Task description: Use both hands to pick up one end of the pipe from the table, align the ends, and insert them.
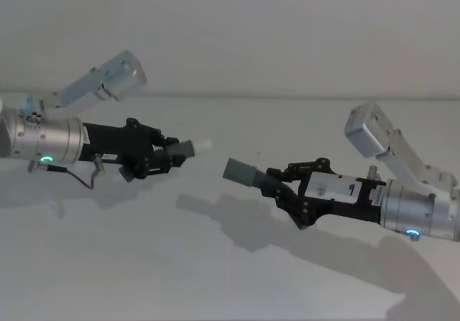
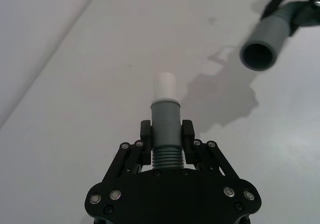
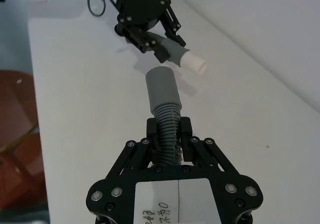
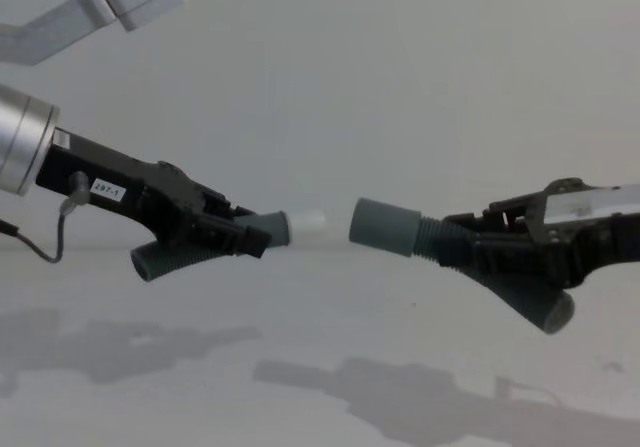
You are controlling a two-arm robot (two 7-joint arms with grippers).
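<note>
Both halves of the pipe are held in the air above the white worktop (image 1: pixel 180 263), over its middle stretch and short of the far edge. The left pincer (image 1: pixel 169 156) is clenched on the smooth cuff of the left pipe piece (image 1: pixel 188 149), its fingers (image 2: pixel 145 134) pressed against either side of the cuff just ahead of the ribs. A white spigot (image 1: pixel 204 146) sticks out of that cuff towards the right side. The right pincer (image 1: pixel 277 181) grips the ribbed part of the right pipe piece (image 1: pixel 243 173), with the open grey cuff pointing left. The two ends face each other with a small gap and do not touch. In the chest view they sit at almost the same height. In the head view the spigot lies nearer the far edge than the open cuff.
</note>
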